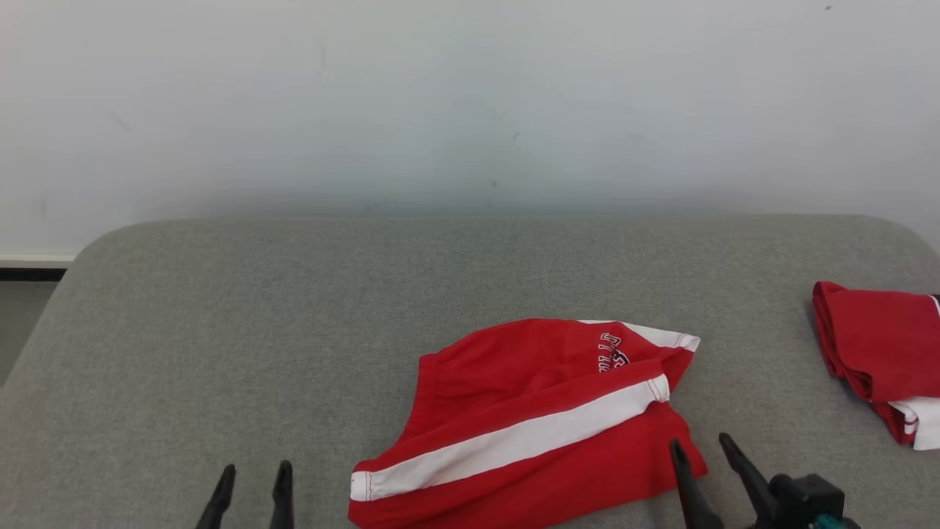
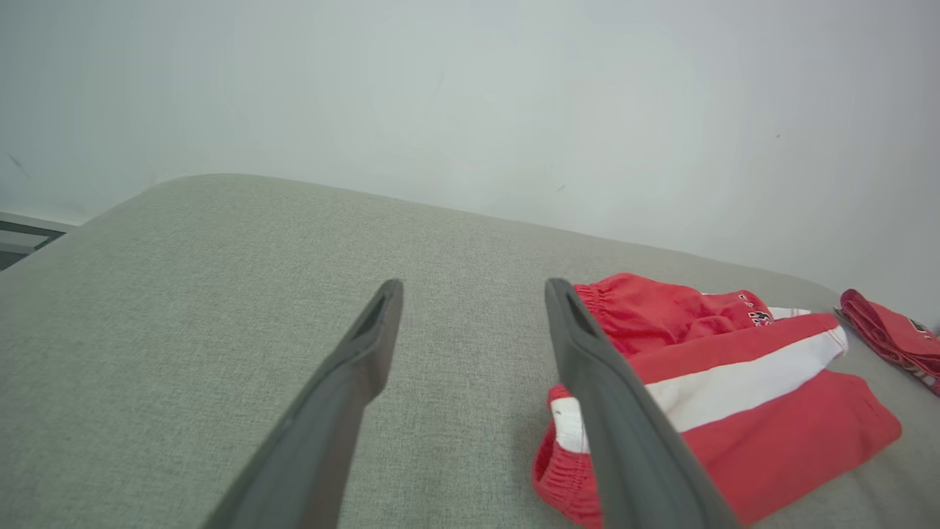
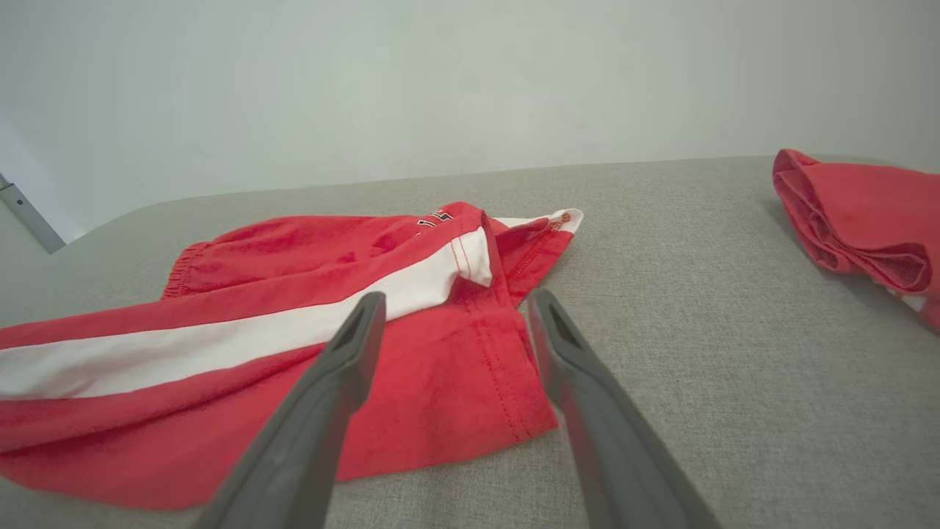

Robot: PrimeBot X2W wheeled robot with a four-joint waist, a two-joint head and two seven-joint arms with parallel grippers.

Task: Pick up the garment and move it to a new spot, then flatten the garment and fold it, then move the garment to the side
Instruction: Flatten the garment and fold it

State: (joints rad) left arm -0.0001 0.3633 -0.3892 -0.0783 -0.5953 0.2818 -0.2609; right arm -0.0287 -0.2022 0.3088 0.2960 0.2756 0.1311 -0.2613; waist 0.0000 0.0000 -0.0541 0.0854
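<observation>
On the grey, coarsely woven cushion [image 1: 294,330], toward its near edge, lies the red garment [image 1: 529,411]: soft shorts of thin cloth, rumpled and partly doubled over. A broad white stripe runs slantwise across them, with a gathered elastic waistband at one end, stitched hems at the other and a scrap of dark lettering near the fold. The left gripper [image 1: 257,469] stands wide and empty, its long, dark, matte fingers tapering over bare cushion just beside the waistband end. The right gripper [image 1: 700,441] is spread wide too, holding nothing, one finger over the hem corner. Well apart, at the cushion's right edge, sits a second red garment [image 1: 874,345], folded in thick layers.
</observation>
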